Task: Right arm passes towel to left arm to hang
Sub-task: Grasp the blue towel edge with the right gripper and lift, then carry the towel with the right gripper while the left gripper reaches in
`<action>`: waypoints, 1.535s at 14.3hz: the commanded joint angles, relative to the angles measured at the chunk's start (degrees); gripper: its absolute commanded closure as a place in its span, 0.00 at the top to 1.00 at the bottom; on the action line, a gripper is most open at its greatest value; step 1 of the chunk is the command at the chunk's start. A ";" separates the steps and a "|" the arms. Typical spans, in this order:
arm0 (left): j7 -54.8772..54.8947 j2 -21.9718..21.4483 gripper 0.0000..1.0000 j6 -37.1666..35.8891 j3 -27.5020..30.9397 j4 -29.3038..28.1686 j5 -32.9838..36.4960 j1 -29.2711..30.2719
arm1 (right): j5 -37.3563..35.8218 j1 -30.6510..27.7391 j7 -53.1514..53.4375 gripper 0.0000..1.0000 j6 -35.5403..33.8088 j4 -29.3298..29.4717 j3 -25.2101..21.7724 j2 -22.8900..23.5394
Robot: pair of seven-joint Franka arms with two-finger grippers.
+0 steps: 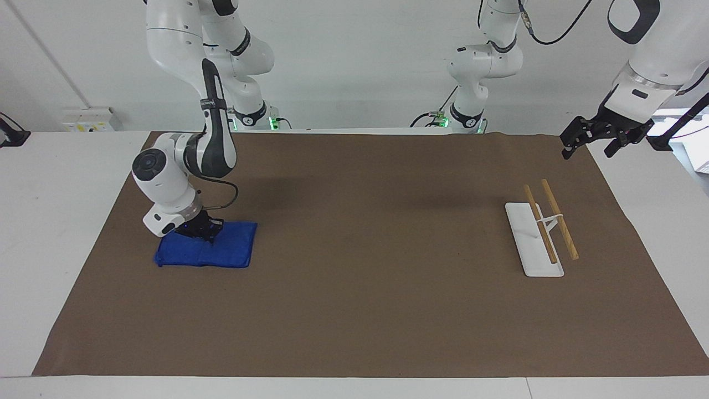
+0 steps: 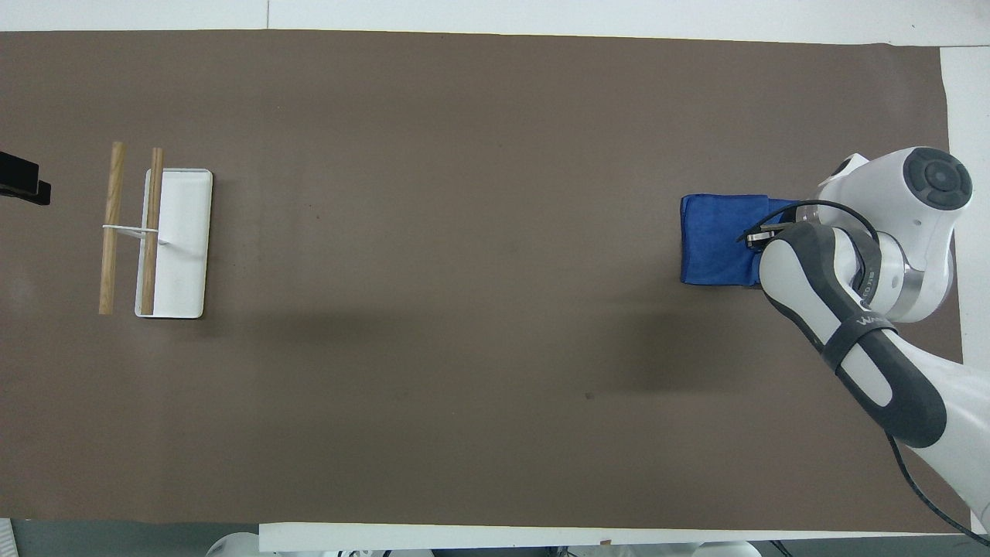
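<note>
**Right tool down on the blue towel, left arm waiting over the rack end**

A desk (image 1: 72, 233) covered by a brown mat (image 1: 365, 299), seen from a camera facing two white robot arms and from one above them. The towel (image 1: 221, 255), a small royal-blue cloth, lies on the mat toward the right arm's end of the desk, its middle bunched up a little. The right arm (image 1: 183, 166) bends down over it, and the right tool (image 1: 204, 231), black with a small blue light, is down on the middle of the towel, with its fingers pressed together on a fold of the cloth. In the overhead view the arm's own body covers most of the tool (image 2: 762, 236).

Toward the left arm's end of the desk stands a rack (image 1: 540, 233): a long white base with two wooden rods held above it on a thin white support. It is well apart from the towel. The left arm (image 1: 659, 50) waits in the air above the mat's corner beside the rack, nearer the robots. The left tool (image 1: 590, 141) hangs there with its fingers spread, holding nothing
</note>
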 commanded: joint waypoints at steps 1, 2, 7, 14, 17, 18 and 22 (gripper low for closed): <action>0.43 -1.65 1.00 0.39 0.00 -1.88 -0.50 0.42 | 1.39 0.59 -1.74 0.00 -11.55 9.31 0.24 -0.49; 0.52 -1.65 1.00 0.39 0.00 -1.88 -0.50 0.42 | 2.26 1.64 -1.65 0.00 -15.08 12.57 0.68 -0.49; 0.43 -1.65 1.00 0.39 0.00 -1.88 -0.50 0.42 | 17.45 6.29 6.76 0.00 -23.90 21.47 0.95 -1.01; 0.43 -1.65 1.00 0.48 0.00 -1.88 -0.50 0.42 | 41.43 17.28 33.20 0.00 -21.10 22.89 0.95 -1.10; 0.43 -1.65 1.00 0.39 0.00 -1.88 -0.50 0.42 | 49.96 22.29 40.42 0.00 -14.79 22.19 0.95 -1.10; 0.52 -1.65 1.00 0.39 0.00 -1.88 -0.50 0.42 | 52.86 23.96 43.06 0.00 -12.15 21.92 0.95 -1.10; 0.08 -1.31 1.00 2.05 -0.08 -1.36 -0.68 0.34 | 57.81 32.22 51.24 0.00 -0.54 21.57 0.95 -0.66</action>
